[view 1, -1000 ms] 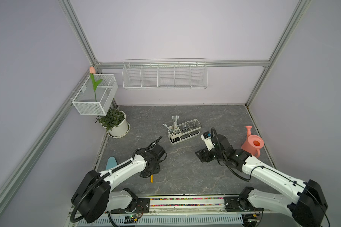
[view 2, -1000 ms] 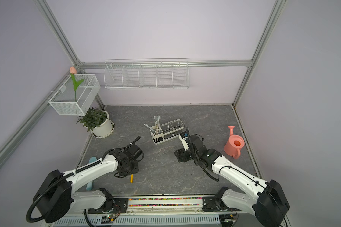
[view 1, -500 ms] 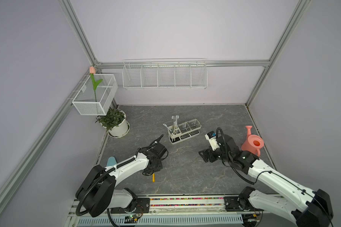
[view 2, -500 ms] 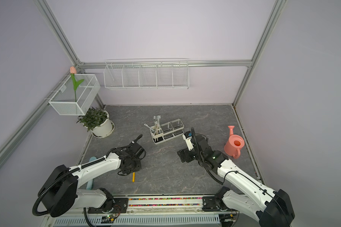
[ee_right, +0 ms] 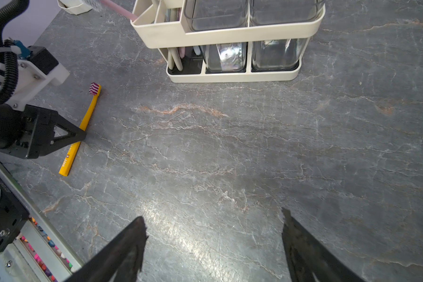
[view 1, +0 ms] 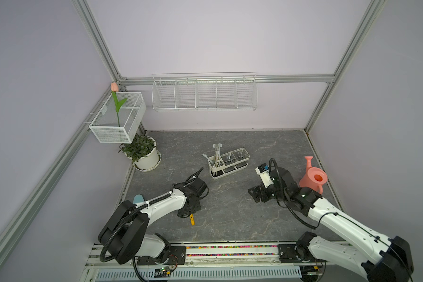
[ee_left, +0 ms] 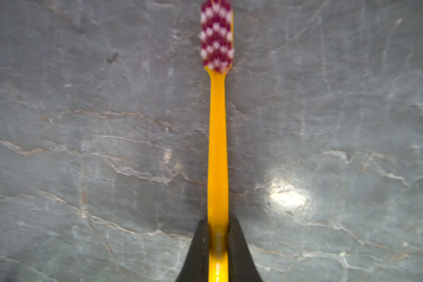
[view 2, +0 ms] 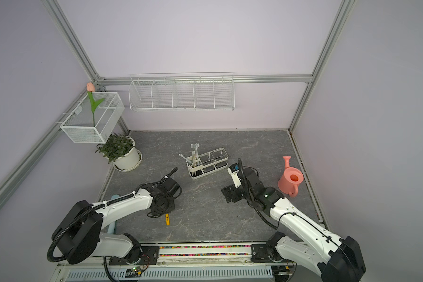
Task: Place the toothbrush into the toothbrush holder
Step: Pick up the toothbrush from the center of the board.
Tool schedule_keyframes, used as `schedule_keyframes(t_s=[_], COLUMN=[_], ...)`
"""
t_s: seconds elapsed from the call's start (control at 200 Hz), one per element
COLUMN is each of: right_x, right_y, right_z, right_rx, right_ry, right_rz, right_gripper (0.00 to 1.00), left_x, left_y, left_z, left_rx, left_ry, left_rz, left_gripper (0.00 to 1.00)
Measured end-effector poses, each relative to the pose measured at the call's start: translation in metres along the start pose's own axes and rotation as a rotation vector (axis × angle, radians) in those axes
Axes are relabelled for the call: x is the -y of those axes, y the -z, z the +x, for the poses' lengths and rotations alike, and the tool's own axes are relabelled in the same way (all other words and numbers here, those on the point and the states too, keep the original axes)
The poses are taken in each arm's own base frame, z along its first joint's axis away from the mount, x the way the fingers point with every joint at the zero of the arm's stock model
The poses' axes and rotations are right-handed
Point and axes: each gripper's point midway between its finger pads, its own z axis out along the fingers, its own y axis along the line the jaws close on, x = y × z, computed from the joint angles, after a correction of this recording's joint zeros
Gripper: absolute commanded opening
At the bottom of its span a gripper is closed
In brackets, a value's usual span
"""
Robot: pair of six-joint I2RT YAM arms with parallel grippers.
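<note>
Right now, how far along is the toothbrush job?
Done: the left gripper is shut on the toothbrush handle. In hand: only this grasp; the toothbrush lies flat on the table. Remaining: lifting it, carrying it to the toothbrush holder, inserting it. The right gripper is open.

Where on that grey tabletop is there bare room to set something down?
Widest bare patch: the centre, bordered by the toothbrush holder, the left tool, the open right tool and the front rail. A second strip runs behind the holder to the back wall. Crowded: around the left tool, shut on the toothbrush, and the right edge by the watering can.
</note>
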Motion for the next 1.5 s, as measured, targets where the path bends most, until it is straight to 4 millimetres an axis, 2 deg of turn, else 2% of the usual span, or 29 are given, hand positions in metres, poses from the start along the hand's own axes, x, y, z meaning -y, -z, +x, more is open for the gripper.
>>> schedule_keyframes(t_s=[0.21, 0.375, 0.495, 0.65, 0.805, 0.895, 1.115, 1.334, 1.504], right_x=[0.003, 0.002, -0.004, -0.008, -0.008, -0.008, -0.015, -0.027, -0.042], right_y=[-0.004, -0.006, -0.006, -0.007, -0.011, -0.011, -0.008, -0.01, -0.022], right_z=[0.002, -0.003, -0.005, -0.008, -0.013, -0.019, -0.036, -0.049, -0.05], right_rx=[-0.016, 0.006, 0.038, 0.058, 0.049, 0.055, 0.074, 0.08, 0.061], right_ry=[0.0, 0.0, 0.014, 0.026, 0.032, 0.028, 0.033, 0.034, 0.024], right_rz=[0.007, -0.012, -0.049, -0.074, -0.077, -0.084, -0.117, -0.183, -0.279], right_gripper=[0.9, 0.95, 0.97, 0.98, 0.98, 0.98, 0.98, 0.98, 0.98], left_x=[0.005, 0.011, 0.023, 0.037, 0.048, 0.052, 0.056, 0.061, 0.07], left_y=[0.0, 0.006, 0.024, 0.054, 0.073, 0.084, 0.127, 0.139, 0.154], left_z=[-0.002, 0.0, -0.005, -0.023, -0.035, -0.039, -0.049, -0.053, -0.054], left_rx=[0.017, 0.032, 0.07, 0.148, 0.187, 0.213, 0.334, 0.374, 0.406], left_ry=[-0.04, -0.075, -0.104, -0.14, -0.171, -0.182, -0.201, -0.238, -0.262], left_rz=[0.031, 0.11, 0.202, 0.277, 0.313, 0.344, 0.461, 0.495, 0.571], left_gripper=[0.0, 0.0, 0.0, 0.0, 0.0, 0.0, 0.0, 0.0, 0.0])
